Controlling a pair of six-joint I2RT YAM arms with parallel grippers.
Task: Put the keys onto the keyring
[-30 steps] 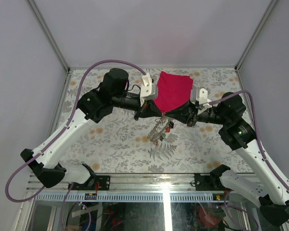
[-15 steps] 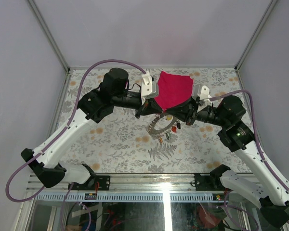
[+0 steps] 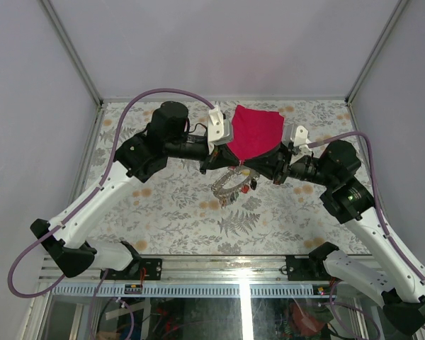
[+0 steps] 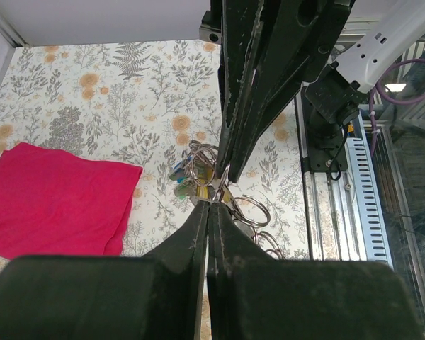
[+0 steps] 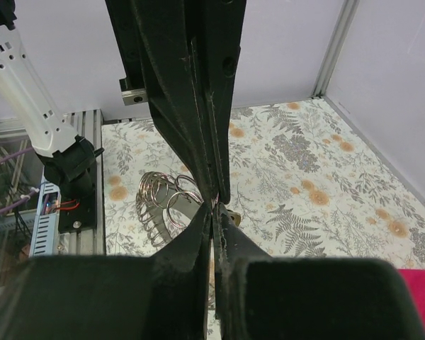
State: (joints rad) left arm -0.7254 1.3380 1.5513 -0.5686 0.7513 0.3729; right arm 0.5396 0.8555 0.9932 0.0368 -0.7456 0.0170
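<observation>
My two grippers meet tip to tip above the middle of the table, the left gripper [image 3: 235, 167] and the right gripper [image 3: 244, 168]. Both are shut on the top of the keyring [image 3: 225, 185], which hangs below them, clear of the table. In the right wrist view the right gripper [image 5: 214, 211] pinches a thin wire loop, and the grey banded keyring [image 5: 156, 205] with several wire loops hangs behind. In the left wrist view the left gripper [image 4: 211, 203] is shut at the bunch. The keys [image 4: 183, 179], with blue and green heads, hang there beside loose loops [image 4: 252, 211].
A red folded cloth [image 3: 255, 131] lies on the floral table behind the grippers, and it also shows in the left wrist view [image 4: 49, 205]. Grey walls close the back and sides. The metal rail and arm bases [image 3: 219, 269] run along the near edge.
The hanging keyring with its keys has swung: it hung straight down, spread out sideways, and now hangs closer under the tips. The right arm shifted slightly toward the back. Both grippers stay shut.
</observation>
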